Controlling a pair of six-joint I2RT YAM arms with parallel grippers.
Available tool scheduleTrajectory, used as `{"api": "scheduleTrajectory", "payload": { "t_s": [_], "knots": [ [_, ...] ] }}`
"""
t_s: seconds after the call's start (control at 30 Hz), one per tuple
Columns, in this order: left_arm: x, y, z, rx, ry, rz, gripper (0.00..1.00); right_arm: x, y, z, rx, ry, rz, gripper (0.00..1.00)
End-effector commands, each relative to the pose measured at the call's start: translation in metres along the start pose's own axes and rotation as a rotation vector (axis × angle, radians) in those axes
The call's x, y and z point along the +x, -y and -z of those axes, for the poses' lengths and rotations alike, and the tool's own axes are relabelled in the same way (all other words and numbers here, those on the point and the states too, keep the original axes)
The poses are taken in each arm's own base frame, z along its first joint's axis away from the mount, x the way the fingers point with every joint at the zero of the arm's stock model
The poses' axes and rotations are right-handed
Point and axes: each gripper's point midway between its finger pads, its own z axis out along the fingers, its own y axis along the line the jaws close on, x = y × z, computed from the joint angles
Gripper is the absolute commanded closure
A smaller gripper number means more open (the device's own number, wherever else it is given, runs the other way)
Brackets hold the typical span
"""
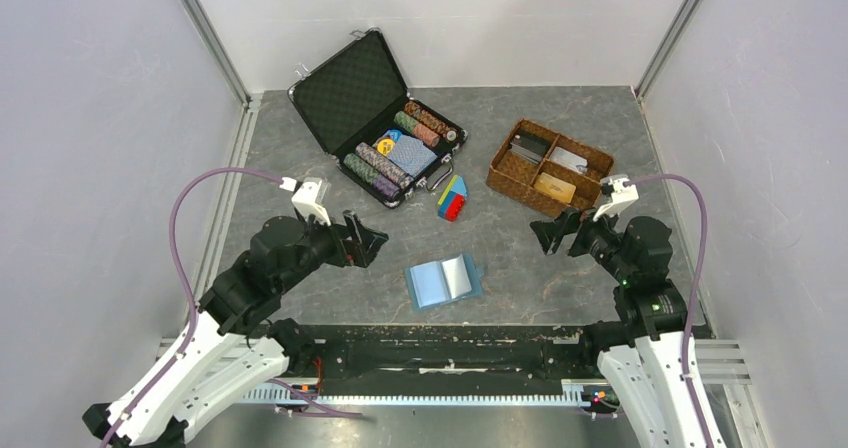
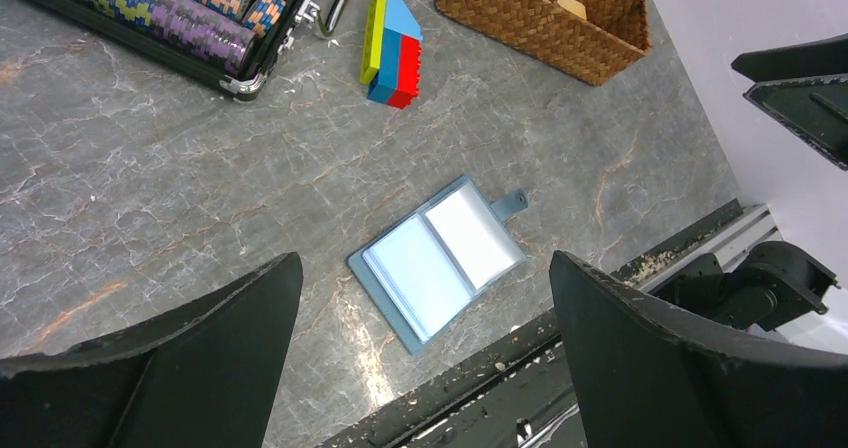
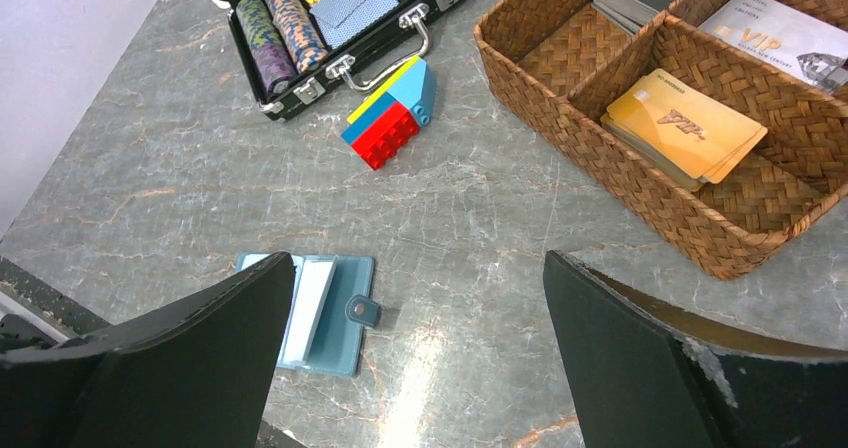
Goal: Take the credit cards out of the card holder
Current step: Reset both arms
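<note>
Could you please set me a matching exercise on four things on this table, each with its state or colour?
1 card holder
2 wicker tray
3 chip case
4 brick block

A holds a yellow card
B lid raised
C lies open and flat, pockets up
D red, blue and yellow

Pairs: 1-C, 2-A, 3-B, 4-D.

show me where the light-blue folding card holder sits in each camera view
Top external: the flat light-blue folding card holder lies open at lower centre.
Left wrist: the card holder lies open just below centre.
Right wrist: the card holder is at lower left.
Shared landmark: the red, blue and yellow toy brick block, above the holder in every picture.
</note>
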Motion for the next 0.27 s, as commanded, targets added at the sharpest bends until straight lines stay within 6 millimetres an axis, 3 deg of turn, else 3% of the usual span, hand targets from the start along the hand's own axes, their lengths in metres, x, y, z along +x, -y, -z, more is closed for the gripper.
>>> {"api": "scheduleTrajectory", "payload": {
  "t_s": [0.0, 0.23],
  "knots": [
    [-0.0072, 0.0039, -0.0008, 0.015, 0.036, 0.031, 0.00, -0.0323, -0.0077, 0.0063, -0.001, 0.073, 0.042, 0.02],
    [-0.0081, 0.0046, 0.0001, 0.019, 0.041, 0.034, 0.00, -0.0257, -0.0034, 0.0030, 0.011, 0.062, 0.028, 0.02]
  ]
}}
